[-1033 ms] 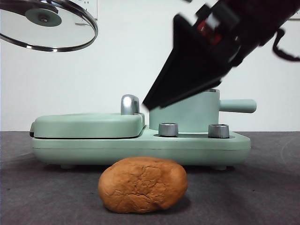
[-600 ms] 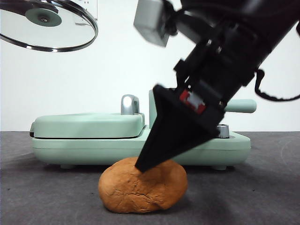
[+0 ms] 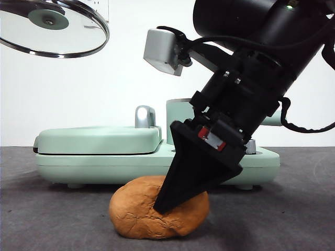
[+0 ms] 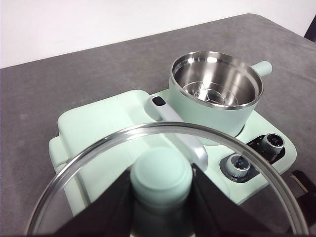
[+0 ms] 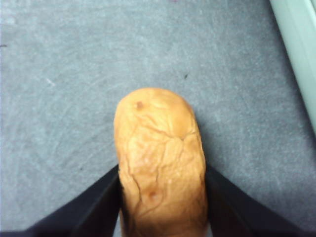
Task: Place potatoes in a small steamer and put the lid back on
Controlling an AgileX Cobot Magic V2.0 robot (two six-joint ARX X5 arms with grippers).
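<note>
The orange-brown potato (image 3: 138, 214) lies on the dark table in front of the appliance. My right gripper (image 3: 163, 205) has come down over it, with one black jaw on each side of the potato (image 5: 155, 128), close against its sides; the potato rests on the table. My left gripper (image 4: 160, 200) is shut on the mint-green knob of the glass lid (image 4: 94, 165) and holds the lid (image 3: 52, 29) high at the left. The small steamer (image 4: 215, 96) stands open, its steel inside empty; the right arm hides most of it (image 3: 178, 123) in the front view.
The flat mint-green grill plate (image 3: 97, 138) with a chrome handle (image 3: 144, 116) sits beside the pot on the same base (image 3: 104, 164). Two steel dials (image 4: 238, 164) are on the base's front.
My right gripper has dropped from in front of the pot to the table and now straddles the potato. The lid has stayed raised at the left.
</note>
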